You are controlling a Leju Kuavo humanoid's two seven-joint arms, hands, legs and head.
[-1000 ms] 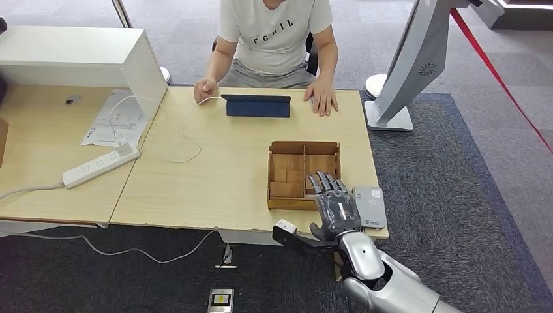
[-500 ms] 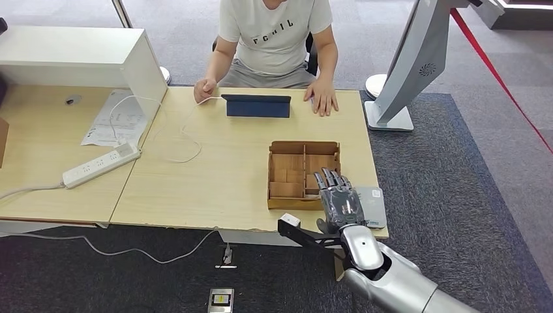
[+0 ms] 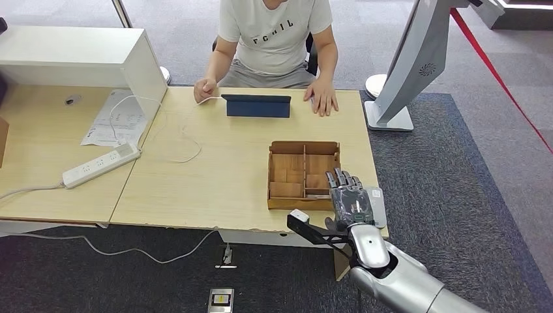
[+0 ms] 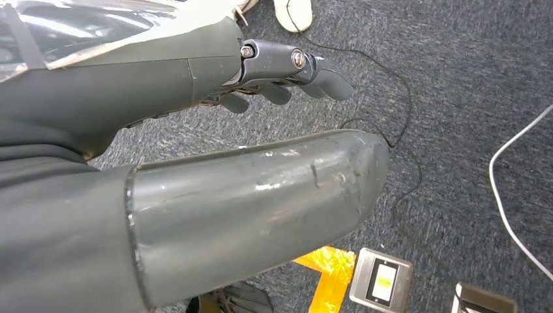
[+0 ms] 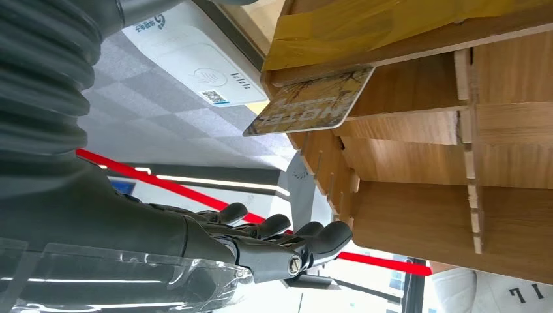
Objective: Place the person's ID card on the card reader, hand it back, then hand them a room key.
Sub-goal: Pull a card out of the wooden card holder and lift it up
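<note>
Your right hand point(image 3: 351, 203) is over the counter's near right corner, fingers extended and slightly apart, holding nothing. It sits above the reader point(image 3: 375, 205), just beside the right wall of the tray point(image 3: 304, 147). Your left hand point(image 4: 287, 75) hangs over the carpet, fingers extended, empty as far as I can tell.

I can't spot an ID card anywhere: not on the reader, not in the person's hands point(image 3: 323, 99) resting at the far edge either side of the tablet point(image 3: 257, 105). So I'd guess you're at the key step, but can't confirm.

The key point(image 5: 313, 104) is a thin card printed "HOTEL", leaning in a right-hand tray slot near the reader side, one corner sticking out past the wooden wall.

Handling, my read:
- Light, stiff, smooth plastic, so it'll be slippery. It won't crush, but can flick out of a weak pinch.
- Take it by the exposed corner/edge, thumb on one face and a finger on the other.
- The slot is narrow, so lift it along the divider, don't twist.
- Don't try to pick it flat off the wood, no edge to get under.
</note>
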